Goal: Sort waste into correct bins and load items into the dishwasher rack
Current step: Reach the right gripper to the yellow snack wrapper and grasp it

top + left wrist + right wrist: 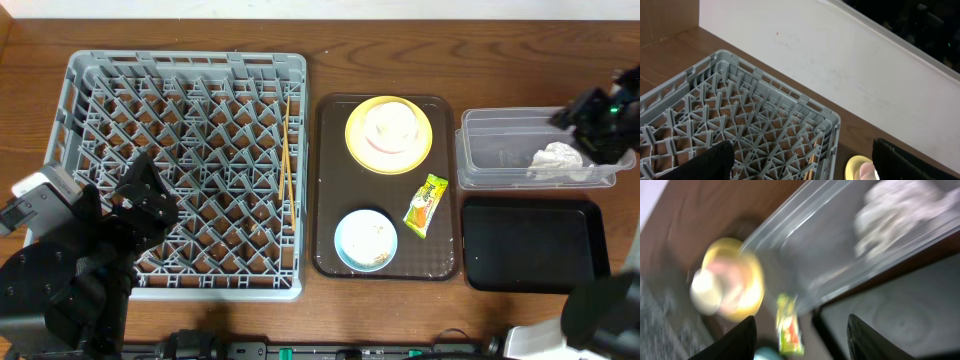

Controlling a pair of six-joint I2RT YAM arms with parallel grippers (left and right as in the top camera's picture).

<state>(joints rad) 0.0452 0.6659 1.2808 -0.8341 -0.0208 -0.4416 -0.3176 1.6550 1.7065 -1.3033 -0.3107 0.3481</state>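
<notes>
The grey dishwasher rack [100, 80] holds wooden chopsticks [285, 150] near its right edge; both also show in the left wrist view [740, 100], [812, 155]. A yellow plate [355, 140] carries a white cup [390, 122]. A light-blue bowl [365, 240] holds rice scraps. The snack wrapper [425, 205] lies on the brown tray and shows in the right wrist view [788, 325]. The white napkin [557, 160] lies in the clear tub [480, 150]. The black tray [535, 243] is below the tub. My left gripper [150, 200] is open over the rack. My right gripper [600, 120] is open above the tub.
The dark brown serving tray [330, 200] sits between the rack and the bins. A white wall [840, 55] runs behind the table. The right wrist view is blurred.
</notes>
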